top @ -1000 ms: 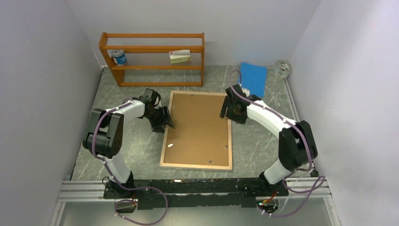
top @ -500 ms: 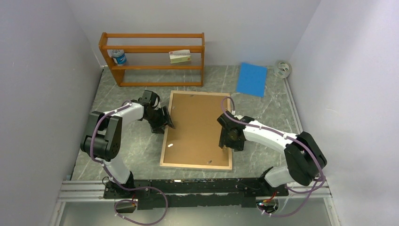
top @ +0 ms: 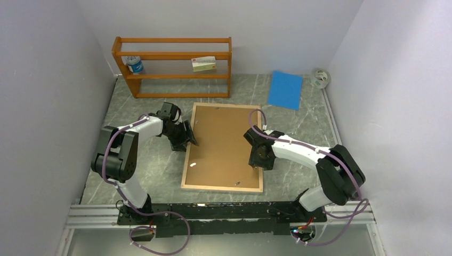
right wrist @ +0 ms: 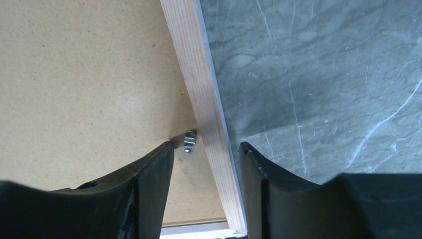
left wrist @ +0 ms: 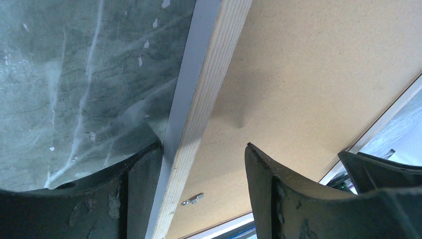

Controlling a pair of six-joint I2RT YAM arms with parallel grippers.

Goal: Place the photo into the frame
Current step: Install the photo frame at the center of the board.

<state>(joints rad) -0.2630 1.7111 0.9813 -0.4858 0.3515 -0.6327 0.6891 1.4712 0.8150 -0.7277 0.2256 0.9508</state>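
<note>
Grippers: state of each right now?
Left gripper: open, astride the frame at its left edge, not clamped.
Right gripper: open, astride the frame at its right edge, not clamped.

The frame [top: 221,188] lies flat and face down on the grey marbled table [top: 160,172], near its middle, long sides running away from the arms. Its light wood reverse faces up. A brown backing board [top: 224,144] fills the opening, a small metal clip [right wrist: 189,141] at the rail.
</note>
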